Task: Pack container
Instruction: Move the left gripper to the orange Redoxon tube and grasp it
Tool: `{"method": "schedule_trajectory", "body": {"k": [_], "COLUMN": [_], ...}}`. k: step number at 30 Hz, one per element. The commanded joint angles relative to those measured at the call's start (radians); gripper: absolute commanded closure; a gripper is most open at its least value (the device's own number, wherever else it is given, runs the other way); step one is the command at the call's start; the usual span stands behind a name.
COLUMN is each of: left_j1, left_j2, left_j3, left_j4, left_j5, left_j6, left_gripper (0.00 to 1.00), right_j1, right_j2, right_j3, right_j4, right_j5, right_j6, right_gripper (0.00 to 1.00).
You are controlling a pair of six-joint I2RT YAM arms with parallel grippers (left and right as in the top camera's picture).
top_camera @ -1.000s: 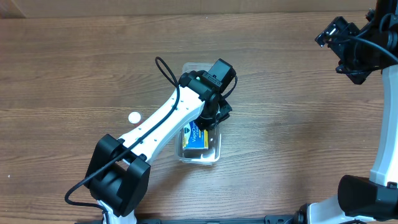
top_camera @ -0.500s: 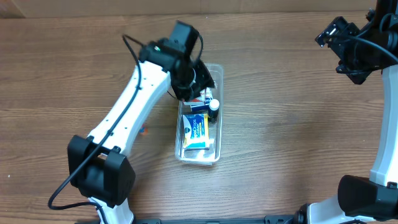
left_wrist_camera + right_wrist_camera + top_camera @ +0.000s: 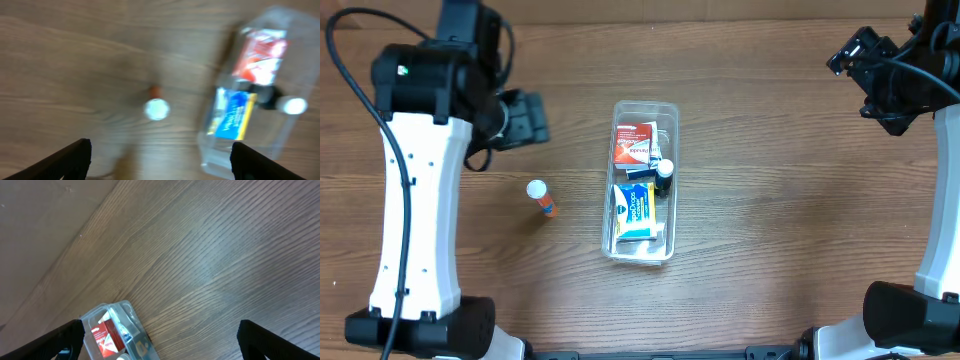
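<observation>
Overhead, left hand (image 3: 528,118) splayed, left of container (image 3: 642,252)

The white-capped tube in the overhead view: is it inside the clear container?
No, the white-capped tube stands on the wooden table, left of the container and apart from it.

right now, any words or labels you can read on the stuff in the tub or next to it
No text reads clearly in any view.
blue and yellow box in the container: white print, too small to read.
red box: white printed patch, too small to read.
small tube outside it: no legible marking.
</observation>
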Motion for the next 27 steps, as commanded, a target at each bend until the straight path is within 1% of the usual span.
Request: {"method": "schedule_trajectory", "body": {"k": [1,3,6,9,11,14,18,19,22,23,24,25,27], "left_j1": [0.022,0.016,0.008,0.005,0.005,0.005,0.005,0.005,0.005,0.005,0.005,0.005,0.005], "left_j2": [0.015,0.015,0.015,0.015,0.015,0.015,0.015,0.015,0.015,0.015,0.015,0.015,0.014], "left_j3": [-0.158,-0.249,-0.386,-0.499,-0.547,-0.622,-0.685,-0.707,-0.715,-0.714,-0.714,-0.714,-0.707], "left_j4": [0.040,0.085,0.166,0.241,0.283,0.342,0.410,0.449,0.468,0.473,0.481,0.488,0.501], "left_j5": [0.006,0.006,0.010,0.006,0.012,0.055,0.050,0.051,0.051,0.051,0.051,0.051,0.051], "left_j6": [0.148,0.181,0.218,0.222,0.235,0.288,0.293,0.293,0.292,0.292,0.292,0.292,0.274], "left_gripper": [0.13,0.15,0.22,0.24,0.25,0.26,0.28,0.32,0.50,0.53,0.59,0.69,0.80], "right_j1": [-0.002,-0.002,-0.002,-0.002,-0.002,-0.002,-0.002,-0.002,-0.002,-0.002,-0.002,-0.002,-0.002], "right_j2": [-0.006,-0.006,-0.006,-0.006,-0.006,-0.006,-0.006,-0.006,-0.006,-0.006,-0.006,-0.006,-0.006], "right_j3": [0.003,0.003,0.003,0.003,0.003,0.003,0.003,0.003,0.003,0.003,0.003,0.003,0.003], "right_j4": [0.005,0.005,0.005,0.005,0.005,0.005,0.005,0.005,0.005,0.005,0.005,0.005,0.005], "right_j5": [-0.001,-0.001,-0.001,-0.001,-0.001,-0.001,-0.001,-0.001,-0.001,-0.001,-0.001,-0.001,-0.001], "right_j6": [-0.003,-0.003,-0.003,-0.003,-0.003,-0.003,-0.003,-0.003,-0.003,-0.003,-0.003,-0.003,-0.003], "right_gripper": [0.00,0.00,0.00,0.00,0.00,0.00,0.00,0.00,0.00,0.00,0.00,0.00,0.00]}}
